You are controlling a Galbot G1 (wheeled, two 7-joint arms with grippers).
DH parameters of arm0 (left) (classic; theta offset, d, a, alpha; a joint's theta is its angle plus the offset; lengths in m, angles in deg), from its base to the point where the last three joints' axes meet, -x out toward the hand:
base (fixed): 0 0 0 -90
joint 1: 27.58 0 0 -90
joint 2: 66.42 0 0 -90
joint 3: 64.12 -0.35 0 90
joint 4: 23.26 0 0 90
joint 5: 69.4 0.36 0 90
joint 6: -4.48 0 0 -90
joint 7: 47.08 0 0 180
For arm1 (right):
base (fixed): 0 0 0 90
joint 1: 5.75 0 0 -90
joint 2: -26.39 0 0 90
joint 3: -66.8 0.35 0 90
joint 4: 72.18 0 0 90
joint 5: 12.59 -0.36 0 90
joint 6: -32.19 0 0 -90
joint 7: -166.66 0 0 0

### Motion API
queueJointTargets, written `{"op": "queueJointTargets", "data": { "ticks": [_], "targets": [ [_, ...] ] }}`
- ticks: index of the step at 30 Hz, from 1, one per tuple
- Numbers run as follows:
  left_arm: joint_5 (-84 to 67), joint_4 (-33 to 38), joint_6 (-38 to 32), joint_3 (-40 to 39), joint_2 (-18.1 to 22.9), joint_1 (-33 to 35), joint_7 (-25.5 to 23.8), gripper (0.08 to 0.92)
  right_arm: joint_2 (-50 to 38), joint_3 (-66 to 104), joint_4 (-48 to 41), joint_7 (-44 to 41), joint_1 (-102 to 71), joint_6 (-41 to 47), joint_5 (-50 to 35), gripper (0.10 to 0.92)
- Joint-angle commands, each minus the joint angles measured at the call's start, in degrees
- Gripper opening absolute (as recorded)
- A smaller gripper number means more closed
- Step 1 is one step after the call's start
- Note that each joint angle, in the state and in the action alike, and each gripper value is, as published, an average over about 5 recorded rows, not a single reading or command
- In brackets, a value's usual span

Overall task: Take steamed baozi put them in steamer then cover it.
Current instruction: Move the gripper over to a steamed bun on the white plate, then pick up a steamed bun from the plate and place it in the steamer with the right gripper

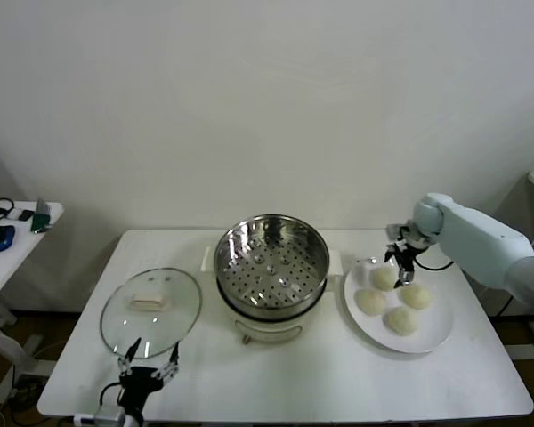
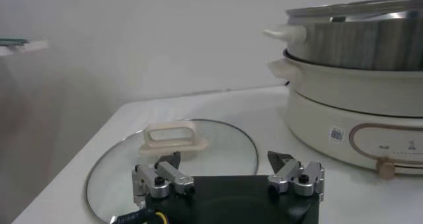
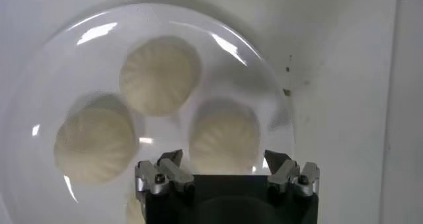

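Four cream-white baozi lie on a white plate (image 1: 433,335) at the table's right: the back two (image 1: 384,277) (image 1: 417,295) and the front two (image 1: 370,302) (image 1: 400,320). My right gripper (image 1: 403,267) is open just above the back-left baozi; in the right wrist view this baozi (image 3: 223,134) sits between the open fingers of the gripper (image 3: 225,162), with two more baozi (image 3: 159,75) (image 3: 96,145) beyond. The steel steamer (image 1: 271,262) stands empty at the centre. The glass cover (image 1: 151,307) lies flat to its left. My left gripper (image 1: 147,374) is open and empty near the cover's front edge.
The left wrist view shows the cover's handle (image 2: 172,138) just ahead of the left gripper (image 2: 225,162), with the steamer's white base (image 2: 357,119) beside it. A side table (image 1: 18,245) with small items stands far left. The table's front edge runs close to the left gripper.
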Motion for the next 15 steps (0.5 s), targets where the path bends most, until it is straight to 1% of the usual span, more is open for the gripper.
{"op": "queueJointTargets", "data": {
  "ticks": [1,7,11,15],
  "targets": [
    [0.13,-0.23,-0.18,-0.08,0.1,0.02,0.02,0.823,1.95,2.39,-2.99,1.01,-1.94,-0.49,3.03,0.793],
    [0.22,-0.35,-0.52,-0.02,0.17,0.21,0.09,0.823,2.24,3.91,-2.85,1.06,-2.52,-0.58,2.63,0.669],
    [0.26,-0.19,-0.74,0.05,0.18,0.55,0.13,0.823,1.28,2.97,-0.87,0.09,-0.29,-1.18,1.1,0.65],
    [0.31,0.23,-0.95,0.15,0.2,0.97,0.18,0.823,-0.8,-2.35,4.37,-0.91,8.15,-2.95,-3.7,0.645]
  ]
}}
